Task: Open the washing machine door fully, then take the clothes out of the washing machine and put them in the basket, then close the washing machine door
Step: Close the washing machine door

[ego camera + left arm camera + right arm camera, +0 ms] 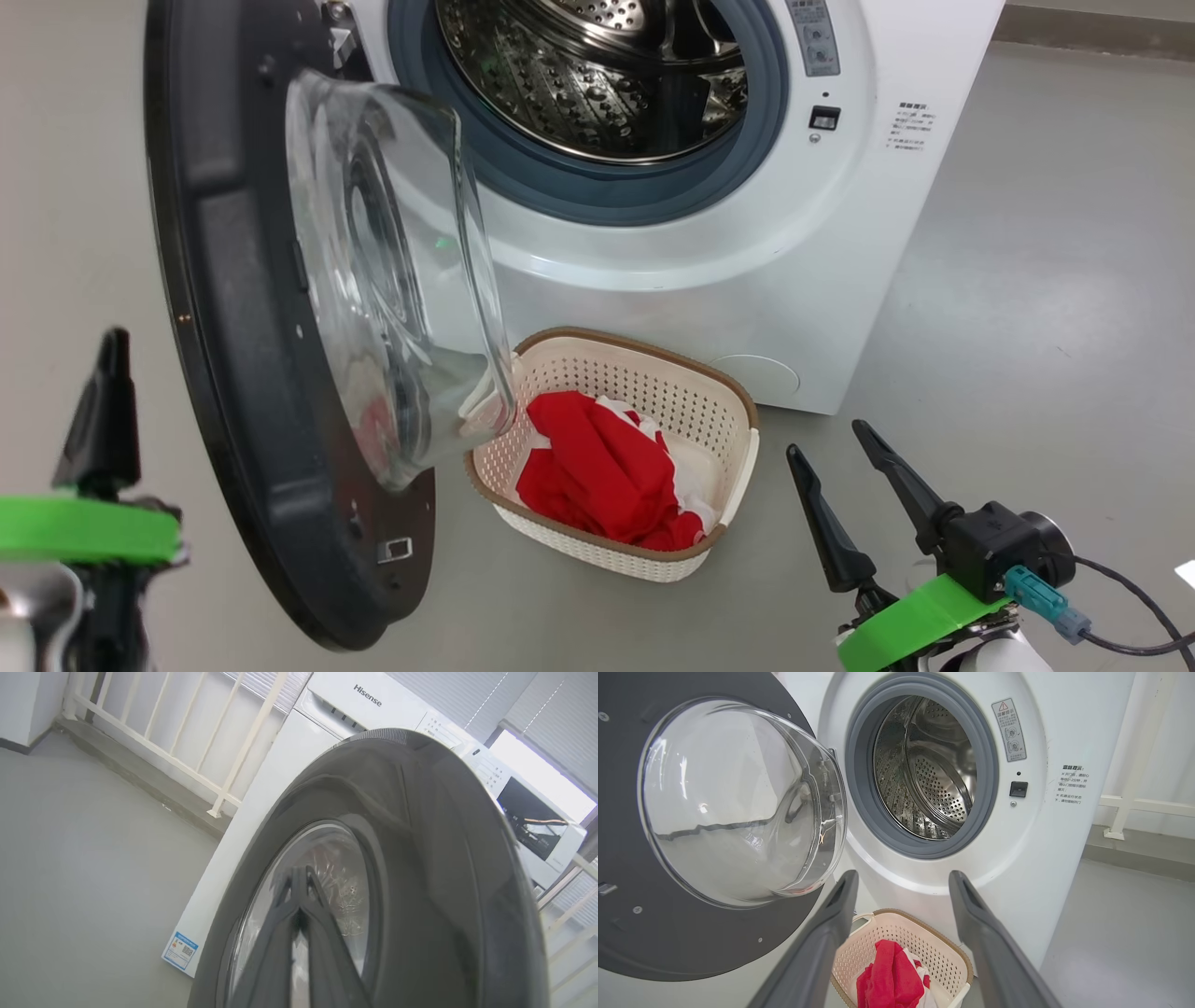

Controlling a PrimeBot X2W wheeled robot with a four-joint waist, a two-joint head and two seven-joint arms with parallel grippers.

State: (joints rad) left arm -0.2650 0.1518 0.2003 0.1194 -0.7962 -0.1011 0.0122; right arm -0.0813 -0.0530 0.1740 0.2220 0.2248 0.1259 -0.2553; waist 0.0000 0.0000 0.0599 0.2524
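Observation:
The washing machine stands with its door swung open to the left, the glass bowl facing the steel drum. No fabric shows in the drum. Red and white clothes lie in the cream basket on the floor in front of the machine. My left gripper is shut with nothing in it, on the door's outer side. In the left wrist view its fingers point at the door's outer face; contact cannot be told. My right gripper stands open and empty to the right of the basket.
Grey floor spreads around the machine. A white railing runs behind it by the wall. A blue sticker sits low on the machine's side. A dark cable trails from my right wrist.

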